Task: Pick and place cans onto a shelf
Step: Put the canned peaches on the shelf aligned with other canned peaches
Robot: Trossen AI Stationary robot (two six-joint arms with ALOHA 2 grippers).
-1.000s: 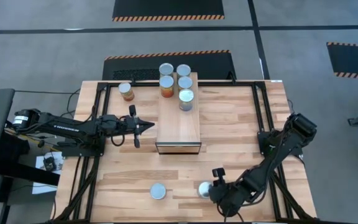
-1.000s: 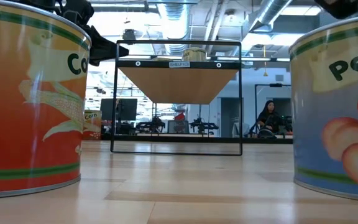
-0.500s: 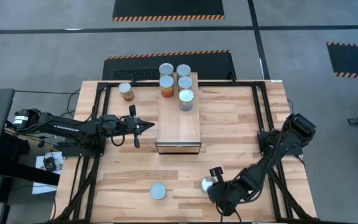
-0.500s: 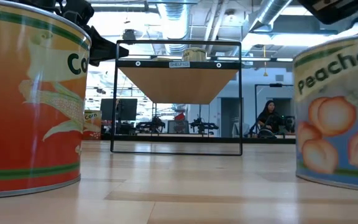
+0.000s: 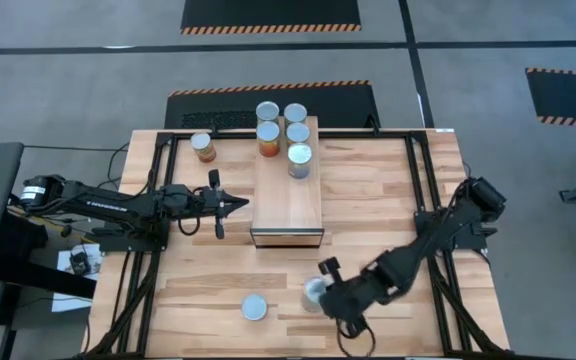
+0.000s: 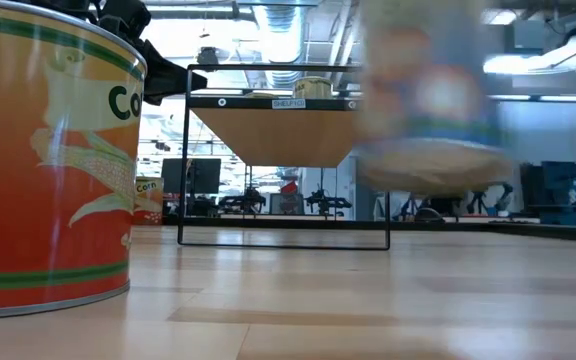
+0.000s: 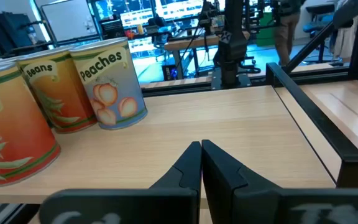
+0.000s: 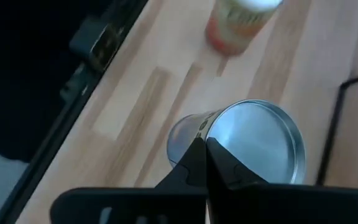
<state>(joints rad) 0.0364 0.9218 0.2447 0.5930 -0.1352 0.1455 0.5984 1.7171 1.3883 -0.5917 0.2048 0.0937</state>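
Right tool [image 5: 326, 293] is low over the desk [image 5: 368, 200] near its front edge, tip gripping a lifted can [image 5: 313, 291] by its rim. Left tool [image 5: 238, 204] waits just beside the shelf [image 5: 288, 205]. Five cans [image 5: 300, 157] stand on the shelf's far half, its near half is bare. One can [image 5: 202, 146] stands on the desk beside the shelf, and a corn can [image 5: 254, 307] near the front.

Low view: the lifted can [image 6: 428, 100] is a blur, and its base looks clear of the desk. The corn can [image 6: 48, 160] stands upright.

Left wrist: left tool [image 7: 201, 163] clenched on nothing, with a peaches can [image 7: 112, 90] upright on the shelf top ahead.

Right wrist: right tool [image 8: 204, 155] looks clenched too, its tips pinching the can's thin rim between them. I judge there's a real hold here.

The risk is that the can gets shoved or tipped, then rolls toward the corn can or off the front edge. It needs carrying on to the shelf.
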